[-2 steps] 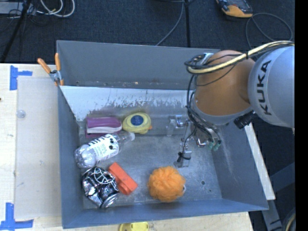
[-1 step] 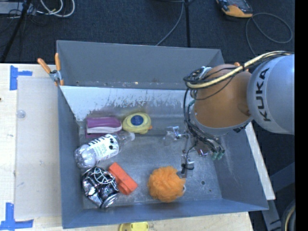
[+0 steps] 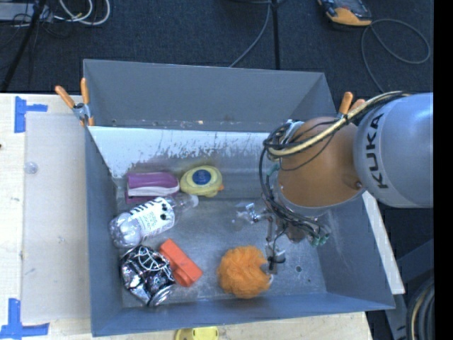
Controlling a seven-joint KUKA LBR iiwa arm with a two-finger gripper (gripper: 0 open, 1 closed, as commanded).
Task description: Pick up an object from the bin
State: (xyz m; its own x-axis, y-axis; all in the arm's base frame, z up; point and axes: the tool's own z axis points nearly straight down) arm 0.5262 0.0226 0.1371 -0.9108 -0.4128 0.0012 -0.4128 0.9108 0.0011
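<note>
An orange mesh puff (image 3: 243, 272) lies on the floor of the grey metal bin (image 3: 205, 101), close to its front wall. The gripper (image 3: 272, 262) is lowered just beside the puff's right edge, touching it or nearly so. Whether the claw is apart or together cannot be told from this angle.

"KUKA" reads in black letters on the grey arm (image 3: 396, 154), which comes in to the right of the puff and beyond it; the arm's outer side is cut off at the frame. An orange cover (image 3: 311, 172) on the wrist, looped with black and yellow cables, points steeply down and hides the bin floor behind and to the right of the puff.

Just left of the puff lies an orange block (image 3: 180, 262). Further left is a crumpled black-and-white drinks can whose markings cannot be read. Behind and left of the puff, a clear plastic bottle (image 3: 145, 220) rests on its side, its white label too small to read. Furthest from the puff, a purple-and-pink item (image 3: 152, 183) and a round yellow tape measure (image 3: 201, 180) with a blue centre sit side by side.
</note>
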